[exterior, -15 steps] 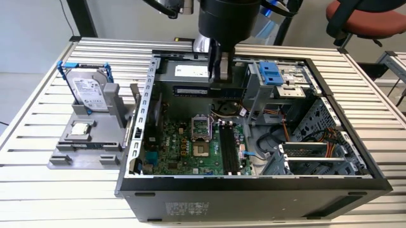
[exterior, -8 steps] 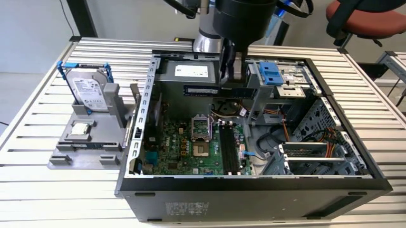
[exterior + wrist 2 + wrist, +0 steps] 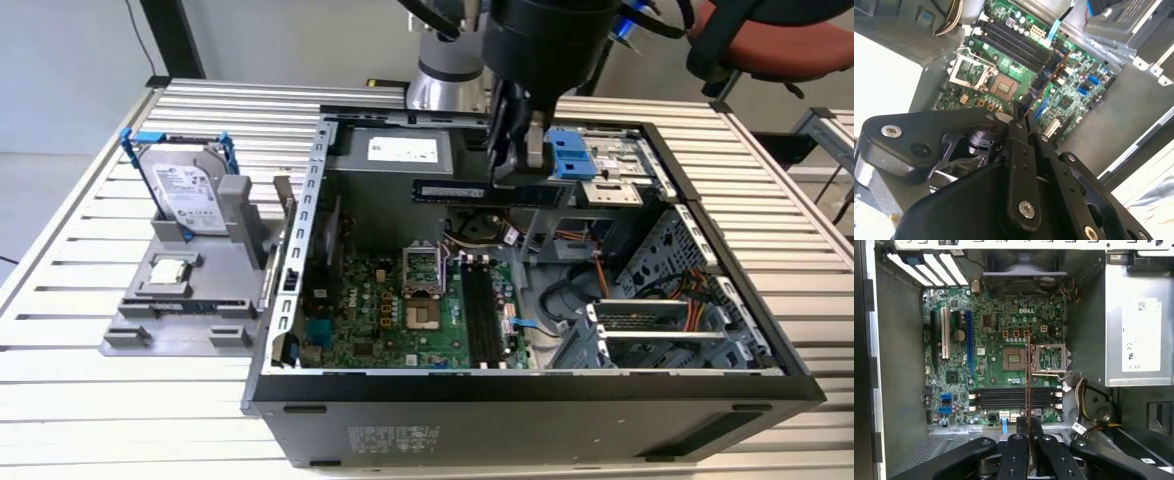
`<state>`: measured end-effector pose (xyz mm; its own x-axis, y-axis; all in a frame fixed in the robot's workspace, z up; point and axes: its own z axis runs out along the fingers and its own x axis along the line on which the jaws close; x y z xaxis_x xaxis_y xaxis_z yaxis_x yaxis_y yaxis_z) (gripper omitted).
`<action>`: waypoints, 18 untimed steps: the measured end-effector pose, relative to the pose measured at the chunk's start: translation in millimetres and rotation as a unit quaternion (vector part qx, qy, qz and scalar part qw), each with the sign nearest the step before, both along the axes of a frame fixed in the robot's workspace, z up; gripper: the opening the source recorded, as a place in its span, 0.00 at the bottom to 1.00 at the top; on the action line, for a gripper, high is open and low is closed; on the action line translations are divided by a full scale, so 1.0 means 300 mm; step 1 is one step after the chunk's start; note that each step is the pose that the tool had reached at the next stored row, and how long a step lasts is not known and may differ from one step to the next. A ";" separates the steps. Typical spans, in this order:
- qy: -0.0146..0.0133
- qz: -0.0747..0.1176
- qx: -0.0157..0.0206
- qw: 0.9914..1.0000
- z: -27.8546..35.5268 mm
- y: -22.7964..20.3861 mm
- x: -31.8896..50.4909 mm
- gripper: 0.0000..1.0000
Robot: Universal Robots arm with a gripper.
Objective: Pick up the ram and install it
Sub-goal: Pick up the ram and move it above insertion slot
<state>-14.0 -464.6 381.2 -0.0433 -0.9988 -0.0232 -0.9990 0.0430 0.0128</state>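
My gripper [image 3: 515, 178] is shut on the ram [image 3: 467, 192], a long dark stick held level and on edge above the open computer case. It hangs over the rear part of the green motherboard [image 3: 387, 310], well above the black memory slots [image 3: 482, 312]. In the first wrist view the ram [image 3: 1027, 375] appears edge-on as a thin line rising from the gripper [image 3: 1028, 423], crossing over the slots [image 3: 1004, 397]. The second wrist view also has the ram [image 3: 1048, 72] sticking out from the gripper [image 3: 1023, 112] over the board.
The black case wall [image 3: 534, 400] rings the motherboard. A power supply [image 3: 400, 150] and blue drive bays [image 3: 574, 155] sit at the back. Cables [image 3: 587, 290] lie to the exterior view's right of the slots. A hard drive in a blue frame [image 3: 187, 190] stands on a grey fixture outside the case.
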 end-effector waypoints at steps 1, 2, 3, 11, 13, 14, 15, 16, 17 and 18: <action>0.000 0.000 0.000 1.000 0.000 0.000 0.012 0.00; 0.000 0.001 0.000 1.000 0.000 0.000 0.026 0.00; 0.000 0.001 0.000 1.000 0.000 0.000 0.040 0.00; 0.000 0.000 0.000 1.000 0.000 0.040 0.101 0.00; 0.000 -0.001 0.000 1.000 -0.001 0.053 0.101 0.00; 0.000 -0.002 0.000 1.000 0.000 0.058 0.101 0.00; 0.000 -0.003 0.000 1.000 0.000 0.062 0.101 0.00; 0.000 -0.004 0.000 1.000 -0.001 0.063 0.102 0.00; 0.000 -0.005 0.000 1.000 -0.001 0.063 0.102 0.00; 0.000 -0.008 0.000 1.000 -0.001 0.063 0.102 0.00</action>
